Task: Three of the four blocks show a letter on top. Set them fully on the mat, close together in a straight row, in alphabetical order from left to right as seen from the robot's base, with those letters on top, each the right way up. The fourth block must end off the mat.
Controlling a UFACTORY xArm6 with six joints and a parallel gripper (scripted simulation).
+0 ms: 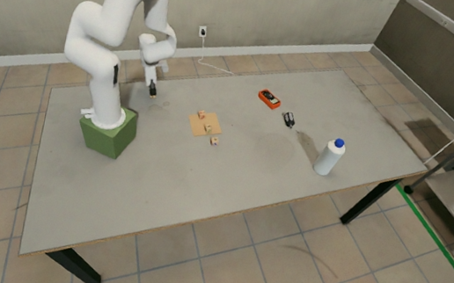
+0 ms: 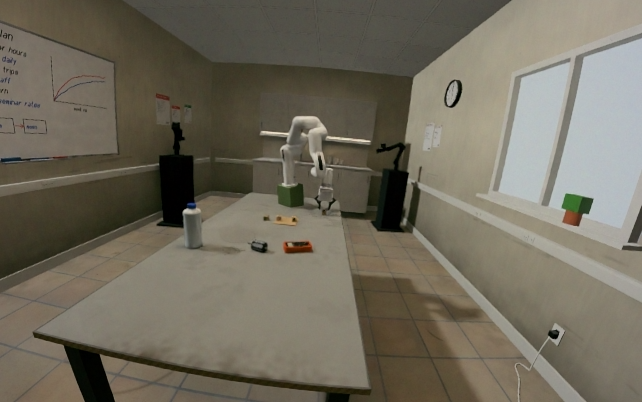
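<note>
A tan mat [image 1: 205, 124] lies mid-table; it also shows in the exterior view [image 2: 285, 220]. Two wooden blocks sit on the mat, one at its back [image 1: 201, 114] and one near its middle [image 1: 208, 128]. A third block [image 1: 214, 140] lies just off the mat's front right corner. The letters are too small to read. The fourth block [image 1: 154, 96] lies near the table's back edge, right of the arm's green base, and also shows in the exterior view [image 2: 324, 212]. My gripper [image 1: 152, 92] [image 2: 325, 204] points down right over this block with its fingers spread, open.
An orange meter [image 1: 269, 98] and a small black object [image 1: 288, 119] lie right of the mat. A white bottle with a blue cap [image 1: 329, 157] stands near the front right. The arm's green base [image 1: 108, 132] is at the left.
</note>
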